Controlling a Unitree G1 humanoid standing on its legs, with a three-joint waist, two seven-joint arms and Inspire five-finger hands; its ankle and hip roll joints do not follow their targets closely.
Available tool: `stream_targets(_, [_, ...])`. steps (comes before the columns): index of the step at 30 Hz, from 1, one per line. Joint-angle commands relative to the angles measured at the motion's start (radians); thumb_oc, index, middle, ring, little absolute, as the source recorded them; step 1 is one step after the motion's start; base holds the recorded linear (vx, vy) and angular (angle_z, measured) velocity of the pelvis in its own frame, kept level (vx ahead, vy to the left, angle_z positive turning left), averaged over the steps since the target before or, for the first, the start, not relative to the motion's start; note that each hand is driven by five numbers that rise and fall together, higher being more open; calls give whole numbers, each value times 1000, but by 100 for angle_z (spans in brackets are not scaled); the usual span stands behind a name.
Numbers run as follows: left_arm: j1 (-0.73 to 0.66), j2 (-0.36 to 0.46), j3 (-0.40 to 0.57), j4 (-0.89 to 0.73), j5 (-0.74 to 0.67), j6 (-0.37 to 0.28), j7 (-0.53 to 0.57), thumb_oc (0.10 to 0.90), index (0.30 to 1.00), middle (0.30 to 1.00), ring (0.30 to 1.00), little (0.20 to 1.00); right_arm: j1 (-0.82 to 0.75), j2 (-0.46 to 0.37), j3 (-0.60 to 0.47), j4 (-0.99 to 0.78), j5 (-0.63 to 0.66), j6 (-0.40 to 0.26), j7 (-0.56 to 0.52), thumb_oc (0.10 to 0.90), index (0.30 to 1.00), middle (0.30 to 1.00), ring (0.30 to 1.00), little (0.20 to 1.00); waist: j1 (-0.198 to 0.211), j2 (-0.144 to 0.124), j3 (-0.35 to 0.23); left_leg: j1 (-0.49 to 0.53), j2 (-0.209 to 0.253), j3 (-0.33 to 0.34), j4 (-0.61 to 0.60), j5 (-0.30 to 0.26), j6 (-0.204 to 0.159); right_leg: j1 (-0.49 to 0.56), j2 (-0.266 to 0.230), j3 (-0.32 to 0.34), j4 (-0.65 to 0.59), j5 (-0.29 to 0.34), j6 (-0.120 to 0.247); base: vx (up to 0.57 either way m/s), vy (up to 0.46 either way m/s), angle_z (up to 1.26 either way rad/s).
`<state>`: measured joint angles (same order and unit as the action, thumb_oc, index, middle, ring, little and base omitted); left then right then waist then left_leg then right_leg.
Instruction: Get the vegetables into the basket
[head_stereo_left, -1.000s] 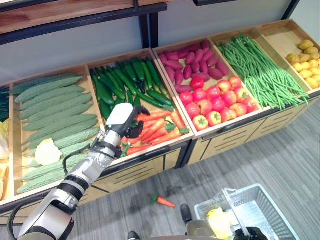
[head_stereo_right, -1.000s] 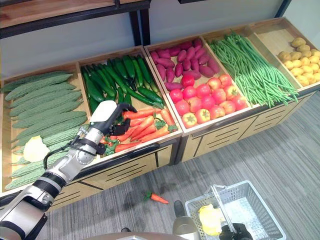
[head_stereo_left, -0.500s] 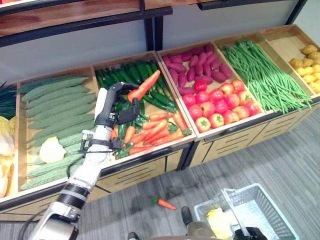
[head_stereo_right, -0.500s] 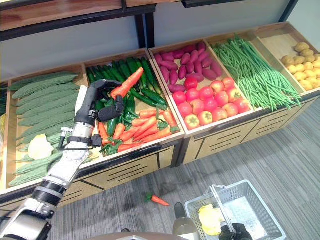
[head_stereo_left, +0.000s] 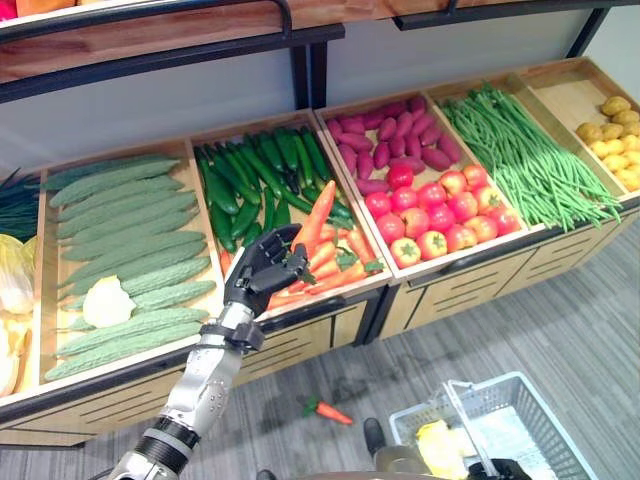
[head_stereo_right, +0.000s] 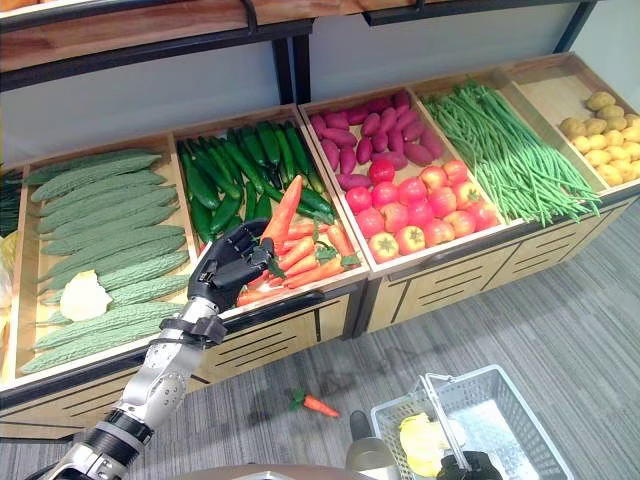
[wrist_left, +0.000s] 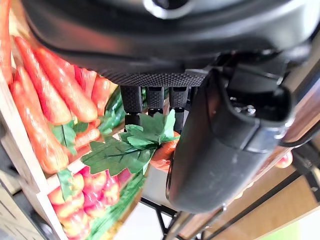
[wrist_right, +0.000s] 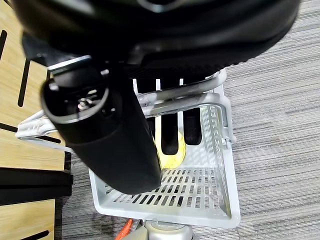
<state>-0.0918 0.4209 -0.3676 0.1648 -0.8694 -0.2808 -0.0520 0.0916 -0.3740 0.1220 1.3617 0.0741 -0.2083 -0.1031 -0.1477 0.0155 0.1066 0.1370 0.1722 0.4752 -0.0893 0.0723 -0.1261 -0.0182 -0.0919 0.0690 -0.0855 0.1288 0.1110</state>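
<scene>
While my left hand (head_stereo_left: 262, 280) has its fingers curled round the leafy end of a carrot (head_stereo_left: 316, 215), the orange root sticks up past my fingertips, above the carrot bin (head_stereo_right: 302, 258). It looks stiff, light and smooth, so I judge a firm hold near the thick top safest; the leaves (wrist_left: 131, 147) would slip or tear. My right hand (wrist_right: 115, 135) is closed on the handle of the basket (wrist_right: 212, 200) hanging beneath it.
</scene>
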Motion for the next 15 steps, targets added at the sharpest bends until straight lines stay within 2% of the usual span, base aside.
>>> stream_targets(1, [-62,5,22,-110,-80,-58,-82,400,300,300,300,300,5,8,-2,7,15,-30,3,400,300,300,300,300,11,-32,-29,-14,7,-30,2,37,-11,-13,-62,-76,61,-17,51,0,0,0])
stream_targets(3, [-62,11,21,-115,-78,-57,-86,400,300,300,300,300,3,6,-5,5,17,-31,3,400,300,300,300,300,12,-33,-21,-12,2,-24,11,38,-9,-14,-64,-69,67,-21,50,-20,-1,-1])
stream_targets(6, [-85,32,7,-124,-86,-55,-109,400,300,300,300,300,-9,-8,-12,0,29,-35,4,400,300,300,300,300,8,-59,29,-83,20,-7,163,-24,-11,-41,-78,-34,114,-35,50,-99,18,-4])
stream_targets(8, [-89,35,1,-123,-88,-56,-112,400,300,300,300,300,-14,-10,-18,1,36,-34,4,400,300,300,300,300,7,-62,36,-88,22,1,173,-35,-8,-56,-79,-22,129,-38,54,-63,57,-18])
stream_targets(12, [-125,38,-30,-104,-91,-58,-111,400,300,300,300,300,-15,-14,-32,-8,50,-28,1,400,300,300,300,300,-16,-69,57,-96,6,48,200,-76,15,-120,-94,30,183,-34,78,-66,188,-28])
stream_targets(13, [-153,27,-54,-81,-96,-61,-107,400,300,300,300,300,-11,-12,-40,-14,55,-26,-2,400,300,300,300,300,-39,-69,73,-86,-16,60,202,-118,19,-138,-113,52,202,-31,105,-69,326,-43])
stream_targets(15, [-168,19,-61,-69,-93,-64,-105,400,300,300,300,300,-15,-12,-43,-19,57,-22,-4,400,300,300,300,300,-47,-71,85,-85,-29,73,204,-128,27,-154,-120,71,203,-8,120,-62,204,-31])
